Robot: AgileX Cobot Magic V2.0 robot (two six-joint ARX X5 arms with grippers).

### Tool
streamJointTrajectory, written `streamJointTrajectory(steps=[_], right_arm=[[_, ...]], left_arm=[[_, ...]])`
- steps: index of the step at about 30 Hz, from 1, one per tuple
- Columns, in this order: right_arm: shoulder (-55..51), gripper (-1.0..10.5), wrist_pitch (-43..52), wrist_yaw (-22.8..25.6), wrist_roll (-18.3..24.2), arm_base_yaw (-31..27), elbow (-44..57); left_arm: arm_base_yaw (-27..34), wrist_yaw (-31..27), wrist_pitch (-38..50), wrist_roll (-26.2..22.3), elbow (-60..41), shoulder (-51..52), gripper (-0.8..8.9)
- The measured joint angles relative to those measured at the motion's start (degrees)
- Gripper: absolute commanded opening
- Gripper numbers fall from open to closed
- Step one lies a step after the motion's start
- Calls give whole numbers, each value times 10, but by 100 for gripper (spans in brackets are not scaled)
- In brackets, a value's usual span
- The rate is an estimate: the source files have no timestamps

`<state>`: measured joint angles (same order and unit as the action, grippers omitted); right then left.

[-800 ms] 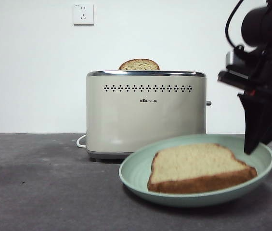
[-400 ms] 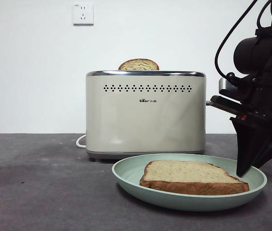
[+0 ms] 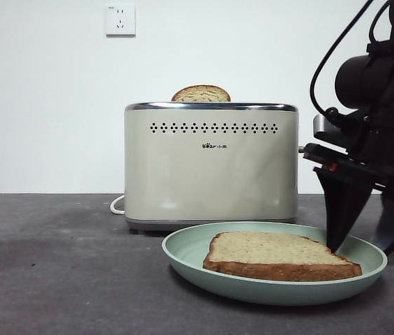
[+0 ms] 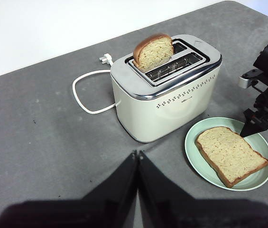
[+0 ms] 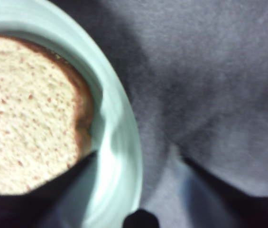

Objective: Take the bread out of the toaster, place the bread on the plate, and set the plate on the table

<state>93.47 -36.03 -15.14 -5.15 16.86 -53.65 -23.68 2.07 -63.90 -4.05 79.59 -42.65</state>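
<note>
Two parted fingers (image 3: 367,248) apparently straddling plate (image 3: 190,256) rim.

Bare lab-style test setup; plain white wall (image 3: 43,105), lone wall socket (image 3: 120,20), dark grey table (image 3: 57,279)

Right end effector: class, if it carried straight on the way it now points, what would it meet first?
Probably the plate: the right end effector points down with its jaws open astride the rim, one inside by the bread, one outside over the table.
</note>
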Motion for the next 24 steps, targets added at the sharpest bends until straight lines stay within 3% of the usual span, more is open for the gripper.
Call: streamJointTrajectory(steps=[11,15,17,21,24], right_arm=[[-264,500,-92,1,29,9,4],[-393,480,-136,-40,44,28,4],[-456,361,-144,-76,46,36,4],[-569,-31,-155,-115,48,49,4],[-634,-10,-180,-117,51,53,3]], left_arm=[[0,0,-1,0,0,0,-8],[0,0,-1,0,0,0,-8],[0,0,-1,0,0,0,-8],[0,0,-1,0,0,0,-8],[0,0,-1,0,0,0,-8]])
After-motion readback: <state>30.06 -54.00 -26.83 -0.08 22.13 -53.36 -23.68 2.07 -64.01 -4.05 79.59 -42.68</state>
